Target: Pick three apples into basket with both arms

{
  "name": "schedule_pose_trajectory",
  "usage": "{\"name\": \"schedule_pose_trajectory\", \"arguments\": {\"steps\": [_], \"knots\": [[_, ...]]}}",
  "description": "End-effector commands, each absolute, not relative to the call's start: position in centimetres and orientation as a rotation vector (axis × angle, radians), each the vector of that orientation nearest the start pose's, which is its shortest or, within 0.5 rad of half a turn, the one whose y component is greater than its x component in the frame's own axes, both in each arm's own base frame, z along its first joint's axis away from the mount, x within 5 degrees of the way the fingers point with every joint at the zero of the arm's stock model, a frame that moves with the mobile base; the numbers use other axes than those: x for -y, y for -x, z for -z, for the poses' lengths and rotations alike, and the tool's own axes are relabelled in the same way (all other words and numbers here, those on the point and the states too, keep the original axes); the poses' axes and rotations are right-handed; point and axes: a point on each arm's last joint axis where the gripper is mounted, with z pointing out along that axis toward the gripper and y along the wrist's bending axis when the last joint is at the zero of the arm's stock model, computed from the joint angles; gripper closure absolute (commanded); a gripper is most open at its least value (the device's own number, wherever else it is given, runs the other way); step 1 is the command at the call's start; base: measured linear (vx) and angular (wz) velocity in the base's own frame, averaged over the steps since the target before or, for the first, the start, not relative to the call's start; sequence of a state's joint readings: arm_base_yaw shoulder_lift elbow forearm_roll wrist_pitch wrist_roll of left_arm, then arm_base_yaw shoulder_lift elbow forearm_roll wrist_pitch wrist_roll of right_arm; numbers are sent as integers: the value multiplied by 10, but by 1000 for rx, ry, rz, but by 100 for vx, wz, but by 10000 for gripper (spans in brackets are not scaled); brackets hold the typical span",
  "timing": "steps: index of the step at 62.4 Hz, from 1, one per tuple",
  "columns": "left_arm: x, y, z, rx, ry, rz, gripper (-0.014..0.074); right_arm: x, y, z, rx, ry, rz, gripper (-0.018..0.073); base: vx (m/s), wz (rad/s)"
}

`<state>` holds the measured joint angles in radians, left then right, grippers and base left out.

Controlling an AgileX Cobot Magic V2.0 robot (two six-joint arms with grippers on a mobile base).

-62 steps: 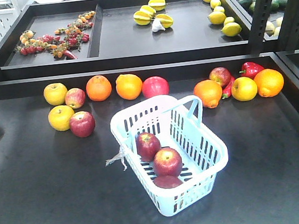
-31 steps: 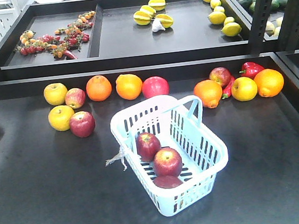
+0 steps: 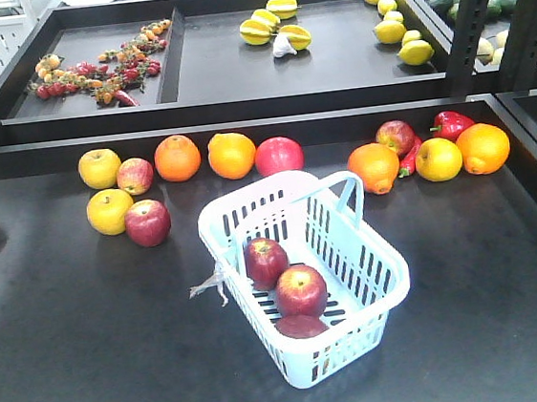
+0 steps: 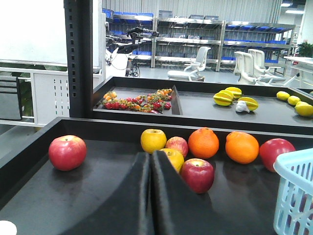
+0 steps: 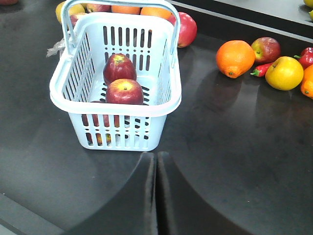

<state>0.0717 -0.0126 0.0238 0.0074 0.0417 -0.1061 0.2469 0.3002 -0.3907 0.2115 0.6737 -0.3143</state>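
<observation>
**Three apples sit in the basket**

The basket [image 3: 383, 280] stands on the black table [image 3: 92, 354], near the middle of the front view. It is pale blue with slots in its sides. Inside it lie three dark red apples in a row — one [image 3: 266, 261] at the far end, one [image 3: 301, 291] in the middle, and one [image 3: 301, 326] at the near end, partly hidden by the wall. A clear scrap [image 3: 210, 284] hangs from the basket at 9 o'clock.

More fruit lies on the table outside the basket. At 10 o'clock from it sit a red apple [image 3: 147, 222] and a yellow fruit [image 3: 109, 211], touching. Along the back edge are two oranges [image 3: 178, 158] side by side. At 2 o'clock lie another orange [image 3: 374, 168] and a red pepper [image 3: 451, 124].

Behind the table a tray [image 3: 236, 70] holds yellow star fruit [image 3: 274, 26] and lemons [image 3: 395, 29].

The left gripper [image 4: 150, 196] is pressed shut and holds nothing. It hangs low over the table, pointing at the fruit row. The right gripper [image 5: 156, 196] is shut too and holds nothing — the basket is just ahead of it, at 11 o'clock.
</observation>
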Motion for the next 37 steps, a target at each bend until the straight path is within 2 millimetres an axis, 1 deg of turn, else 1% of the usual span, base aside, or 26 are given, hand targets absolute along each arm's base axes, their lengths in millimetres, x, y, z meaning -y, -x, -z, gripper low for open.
{"name": "schedule_pose_trajectory", "arguments": {"steps": [1,37], "knots": [[-4,-56,-202,-1458,132,29,603,-27,-63,-281,-1918,449,-185,561,0,0],[-4,-56,-202,-1458,132,29,603,-27,-63,-281,-1918,449,-185,561,0,0]]}}
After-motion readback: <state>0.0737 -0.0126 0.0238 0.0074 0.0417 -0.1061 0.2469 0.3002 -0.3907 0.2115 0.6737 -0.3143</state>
